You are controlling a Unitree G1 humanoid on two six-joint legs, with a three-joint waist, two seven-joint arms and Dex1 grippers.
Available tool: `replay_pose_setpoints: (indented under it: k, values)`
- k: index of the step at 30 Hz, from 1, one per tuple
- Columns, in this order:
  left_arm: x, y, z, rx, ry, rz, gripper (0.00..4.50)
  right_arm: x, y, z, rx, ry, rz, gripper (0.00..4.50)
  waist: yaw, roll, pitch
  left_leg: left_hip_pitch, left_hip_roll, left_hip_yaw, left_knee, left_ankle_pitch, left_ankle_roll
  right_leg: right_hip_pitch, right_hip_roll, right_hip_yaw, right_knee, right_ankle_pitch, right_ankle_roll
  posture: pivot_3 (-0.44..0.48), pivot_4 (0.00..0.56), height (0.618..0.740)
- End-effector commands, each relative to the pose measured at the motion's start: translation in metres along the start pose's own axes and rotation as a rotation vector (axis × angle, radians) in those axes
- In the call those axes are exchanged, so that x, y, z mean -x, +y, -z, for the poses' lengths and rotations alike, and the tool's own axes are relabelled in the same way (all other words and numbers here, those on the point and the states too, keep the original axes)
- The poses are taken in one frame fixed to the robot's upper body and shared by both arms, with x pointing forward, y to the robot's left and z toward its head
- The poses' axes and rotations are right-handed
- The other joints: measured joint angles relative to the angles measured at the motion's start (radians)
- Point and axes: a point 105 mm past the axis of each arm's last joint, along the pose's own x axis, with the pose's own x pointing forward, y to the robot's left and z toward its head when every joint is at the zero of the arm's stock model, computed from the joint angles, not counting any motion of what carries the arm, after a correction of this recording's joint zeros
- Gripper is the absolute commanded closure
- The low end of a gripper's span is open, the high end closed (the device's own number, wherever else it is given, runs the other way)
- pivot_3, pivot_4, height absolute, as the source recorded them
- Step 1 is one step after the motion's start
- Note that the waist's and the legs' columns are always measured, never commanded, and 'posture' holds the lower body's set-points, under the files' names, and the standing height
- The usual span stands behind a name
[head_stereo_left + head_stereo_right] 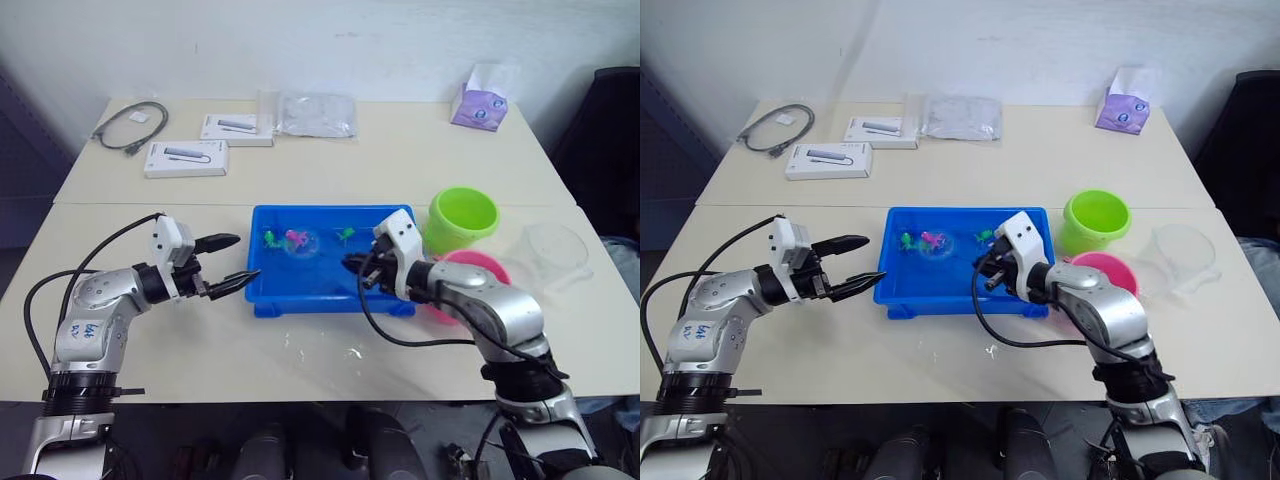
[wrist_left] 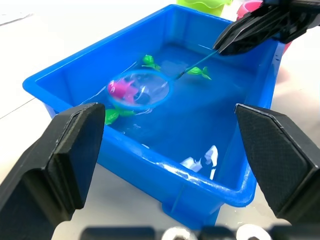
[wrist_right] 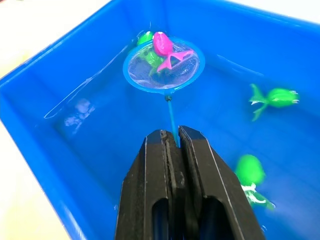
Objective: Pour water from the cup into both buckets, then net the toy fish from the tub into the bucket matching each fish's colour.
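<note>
The blue tub (image 1: 262, 297) holds water and several toy fish. My right gripper (image 3: 171, 145) is shut on the thin handle of the net (image 3: 163, 66), whose light-blue hoop lies in the tub with a pink fish (image 3: 165, 46) in it. Green fish (image 3: 276, 97) float nearby, one (image 3: 249, 170) close beside my fingers. My left gripper (image 1: 231, 263) hangs open just outside the tub's left wall, holding nothing. The green bucket (image 1: 463, 219) and the pink bucket (image 1: 487, 270) stand right of the tub. The clear cup (image 1: 556, 251) sits further right.
Two white boxes (image 1: 185, 158), a grey cable (image 1: 130, 127), a plastic bag (image 1: 317, 113) and a purple tissue pack (image 1: 480, 103) lie along the far table. Small water drops (image 1: 352, 351) dot the table in front of the tub.
</note>
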Motion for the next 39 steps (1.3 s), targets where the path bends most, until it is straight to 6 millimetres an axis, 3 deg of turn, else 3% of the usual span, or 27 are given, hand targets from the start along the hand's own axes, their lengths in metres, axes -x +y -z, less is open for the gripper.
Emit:
replay_pose_setpoints:
  k: [1, 11, 20, 24, 29, 35, 39]
  values:
    - [0.005, 0.000, -0.010, -0.035, -0.033, 0.002, 0.05, 0.019, 0.008, -0.019, 0.073, -0.098, -0.040, 4.50, 0.000, 0.000, 0.000, 0.000, 0.000, 0.000, 0.000, 0.000, 0.000, 0.000, 0.000, 0.000, 0.000, 0.000, 0.000, 0.000, 0.150, 0.740]
    - [-0.003, -0.006, -0.022, -0.054, -0.087, 0.101, 0.05, 0.084, 0.022, -0.019, 0.185, -0.177, -0.054, 4.50, 0.020, 0.000, 0.000, 0.000, -0.001, 0.000, 0.000, 0.000, 0.000, 0.001, 0.001, 0.000, -0.001, 0.000, 0.000, 0.000, 0.150, 0.740]
    - [-0.030, -0.012, -0.033, -0.051, -0.113, 0.265, 0.05, 0.149, 0.020, -0.006, 0.161, -0.194, 0.163, 4.50, 0.050, 0.000, 0.000, 0.001, -0.002, 0.000, 0.000, 0.001, 0.001, 0.002, 0.002, 0.000, 0.000, 0.001, 0.001, 0.000, 0.150, 0.740]
    - [-0.035, -0.012, -0.034, -0.052, -0.118, 0.289, 0.05, 0.160, 0.023, -0.003, 0.162, -0.196, 0.195, 4.50, 0.048, -0.001, 0.000, 0.003, -0.002, 0.000, 0.001, 0.001, 0.001, 0.004, 0.003, 0.000, -0.001, 0.001, 0.002, 0.000, 0.150, 0.740]
    - [-0.056, -0.020, -0.033, -0.035, -0.127, 0.376, 0.05, 0.214, 0.007, 0.014, 0.146, -0.221, 0.463, 4.50, 0.056, 0.000, 0.000, 0.009, -0.002, -0.002, -0.001, 0.001, 0.001, 0.011, 0.004, 0.000, -0.003, 0.001, 0.002, 0.000, 0.150, 0.740]
    - [-0.065, -0.018, -0.031, -0.026, -0.132, 0.409, 0.05, 0.250, -0.002, 0.034, 0.195, -0.168, 0.646, 4.50, 0.047, -0.001, 0.000, 0.011, -0.002, 0.001, 0.000, 0.000, 0.002, 0.012, 0.004, 0.003, -0.003, 0.001, 0.003, 0.000, 0.150, 0.740]
    - [-0.072, -0.018, -0.032, -0.026, -0.142, 0.423, 0.05, 0.263, -0.005, 0.053, 0.287, -0.060, 0.717, 4.50, 0.049, 0.000, -0.001, 0.013, -0.002, 0.002, -0.001, 0.000, 0.003, 0.012, 0.004, 0.005, -0.005, 0.001, 0.002, 0.000, 0.150, 0.740]
